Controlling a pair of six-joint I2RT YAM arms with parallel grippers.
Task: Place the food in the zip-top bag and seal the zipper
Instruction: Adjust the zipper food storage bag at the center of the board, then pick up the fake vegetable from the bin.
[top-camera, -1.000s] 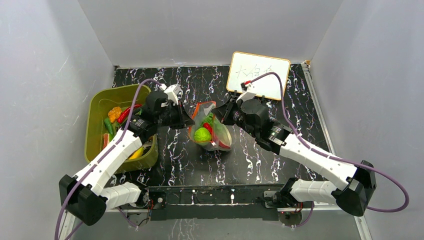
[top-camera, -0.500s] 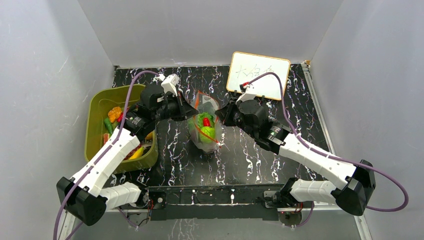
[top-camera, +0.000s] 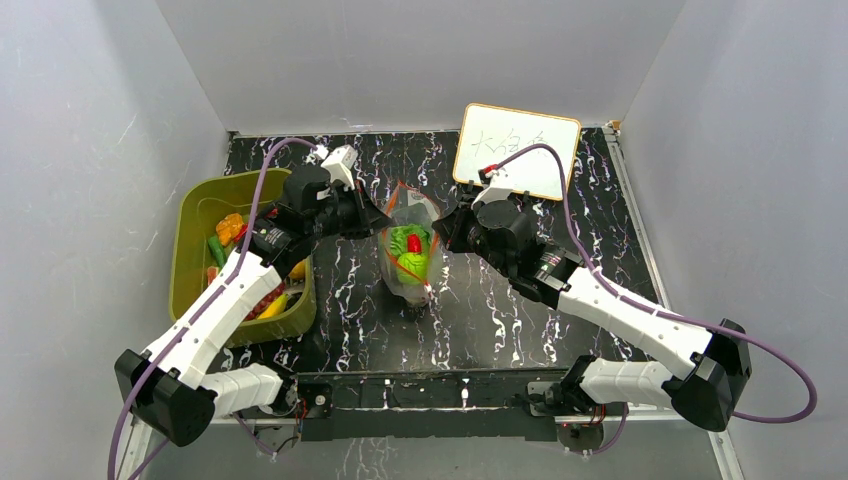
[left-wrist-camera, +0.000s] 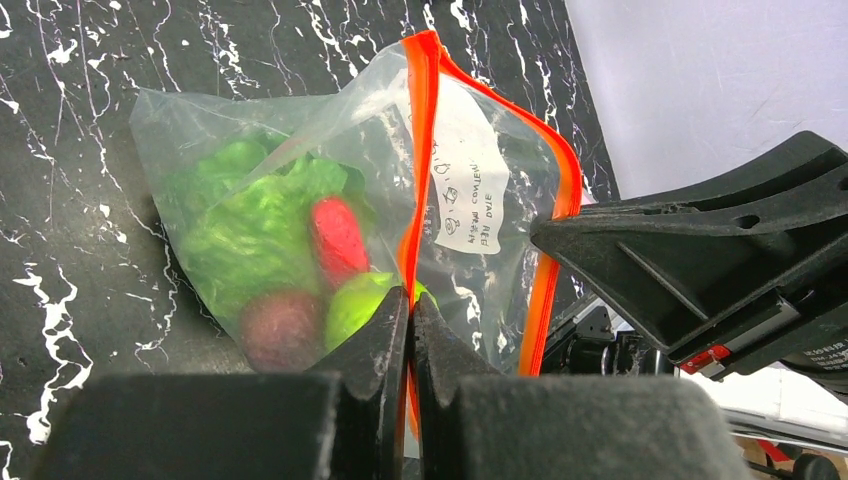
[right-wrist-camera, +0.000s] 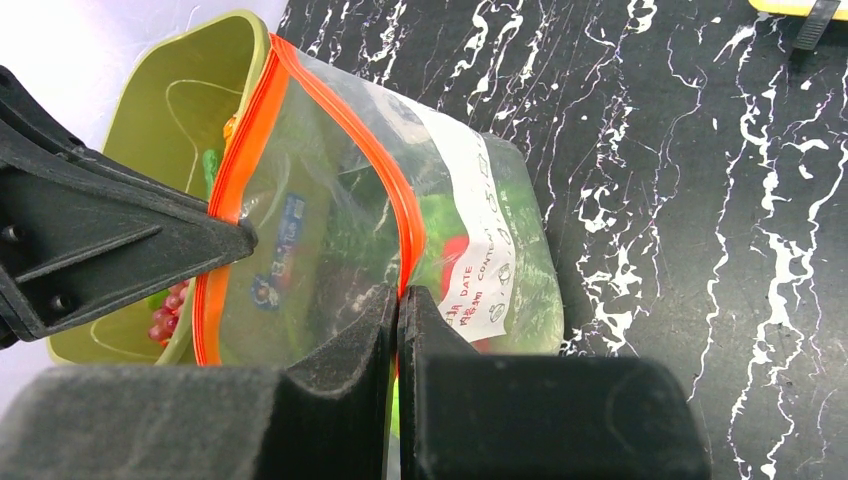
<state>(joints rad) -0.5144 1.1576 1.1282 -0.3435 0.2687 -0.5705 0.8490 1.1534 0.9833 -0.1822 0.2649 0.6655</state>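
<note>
One clear bag (left-wrist-camera: 470, 160), orange zipper (left-wrist-camera: 424, 120), green food (left-wrist-camera: 250, 235)

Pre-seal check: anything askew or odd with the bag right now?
Yes. The zipper isn't lying straight: between the left tool and right tool, both shut on it, it runs as two orange lines meeting in a peak, so the zip-top bag mouth looks buckled or gaping; can't tell which.

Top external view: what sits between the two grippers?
The zip-top bag, with food inside, sits between the left gripper and right gripper, each shut on its zipper, per the wrist views.
</note>
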